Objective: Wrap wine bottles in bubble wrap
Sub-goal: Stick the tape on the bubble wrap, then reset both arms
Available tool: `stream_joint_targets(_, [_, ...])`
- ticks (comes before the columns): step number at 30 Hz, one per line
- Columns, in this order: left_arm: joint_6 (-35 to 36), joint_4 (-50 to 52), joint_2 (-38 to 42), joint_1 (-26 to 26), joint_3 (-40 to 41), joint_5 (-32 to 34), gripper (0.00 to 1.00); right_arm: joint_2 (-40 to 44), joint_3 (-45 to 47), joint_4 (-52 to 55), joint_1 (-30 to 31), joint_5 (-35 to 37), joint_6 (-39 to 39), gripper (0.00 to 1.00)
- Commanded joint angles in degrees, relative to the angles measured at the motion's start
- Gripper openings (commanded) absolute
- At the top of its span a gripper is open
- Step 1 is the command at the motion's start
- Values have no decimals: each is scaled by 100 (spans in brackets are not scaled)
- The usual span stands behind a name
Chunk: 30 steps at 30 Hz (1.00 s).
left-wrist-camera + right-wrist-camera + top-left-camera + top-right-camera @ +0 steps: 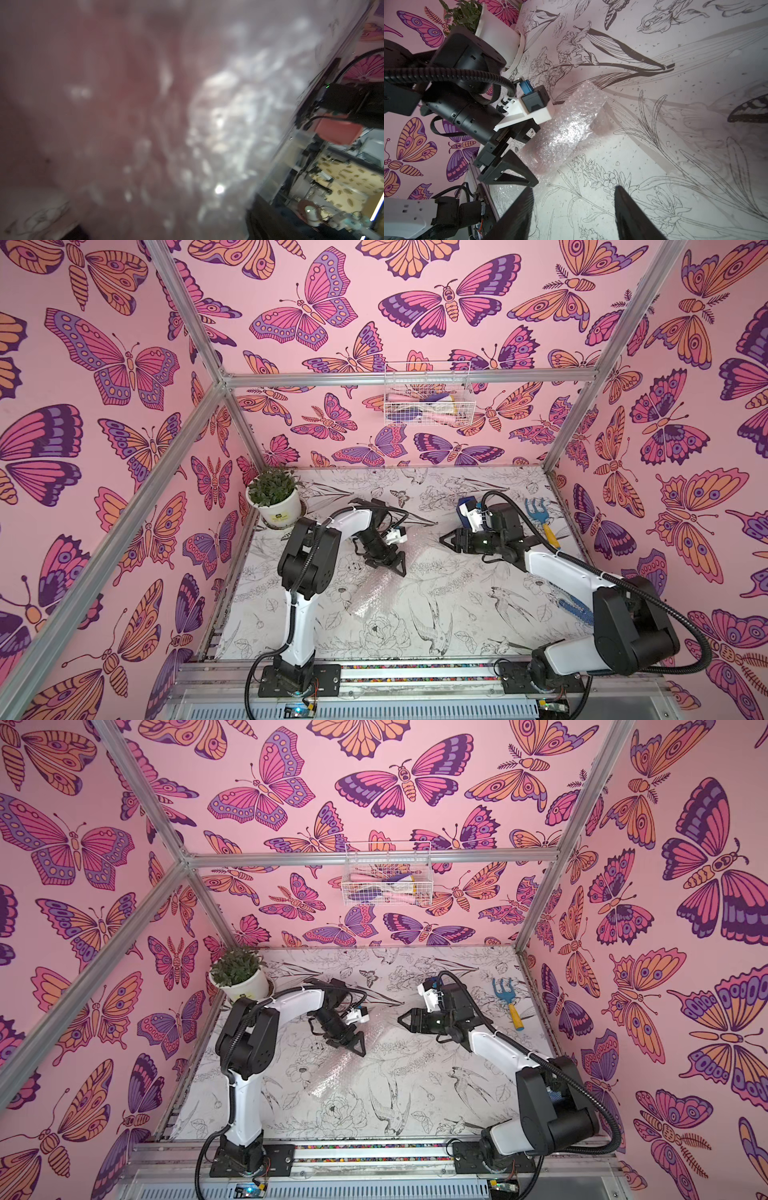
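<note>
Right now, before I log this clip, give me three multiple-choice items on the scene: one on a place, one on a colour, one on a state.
1. Where does the potted plant stand on the table?
A. near edge, middle
B. far corner, left arm's side
C. far corner, right arm's side

2. What colour is the handle of the garden fork?
A. red
B. green
C. yellow

3. How is the right hand?
A. open, empty
B. shut, empty
C. shut on the garden fork

Key:
1 B: both top views show the pot in the far corner beyond the left arm.
2 C: the head is blue, the handle yellow.
3 A: in the right wrist view its jaws stand apart with only the table between them.
</note>
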<state>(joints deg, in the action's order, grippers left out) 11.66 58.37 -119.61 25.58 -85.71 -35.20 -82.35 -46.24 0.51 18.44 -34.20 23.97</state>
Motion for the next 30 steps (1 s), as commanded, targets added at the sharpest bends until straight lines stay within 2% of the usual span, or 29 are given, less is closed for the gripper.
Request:
stream_joint_targets(1, [-101,-34,340,7,100,240,99,285,117,89,-50,121,-111,67])
stream_joint_targets(4, [-146,-79,616,26,14,212,99,413,138,146,-115,196,-148,71])
stream_joint_targets(6, [-155,-82,828,43,-71,180,99,500,161,181,-177,253,-189,78])
stream_joint_targets(8, [-186,-89,1080,60,-160,211,99,605,179,244,-261,399,-264,99])
stream_joint_targets(9, [-195,-93,1233,68,-209,251,99,696,185,295,-315,540,-308,99])
stream_joint_targets(11, [-208,-231,1582,70,-223,521,99,896,220,415,-432,1090,-398,99])
stream_joint_targets(13, [-341,-618,2027,38,-67,1170,99,1162,345,450,-507,2036,-463,99])
stream_joint_targets(14, [-458,-967,2312,1,72,1693,99,1309,457,381,-518,2621,-545,99])
stream_joint_targets(17, [-829,-2356,3100,-307,983,3025,99,1667,986,-244,-534,4206,-944,99])
stream_joint_targets(21, [-1109,-4757,4119,-845,2833,4281,99,1928,2123,-2270,-586,5867,-1443,99])
stream_joint_targets(22, [-1078,-5346,4330,-949,3288,4523,99,1956,2265,-2528,-620,6031,-1549,99])
stream_joint_targets(25, [-1078,-7506,4910,-1247,4826,4523,99,1709,2540,-3196,-811,6257,-1631,99])
stream_joint_targets(28, [-1078,-8373,4929,-1631,5471,4523,99,1213,2516,-3358,-900,6405,-1562,99])
stream_joint_targets(29, [-1037,-8452,4859,-1742,5548,5188,99,997,2573,-3674,-911,6425,-1593,99])
stream_joint_targets(30, [-1040,-8549,4771,-1824,5600,5391,99,793,2601,-3976,-920,6401,-1723,99])
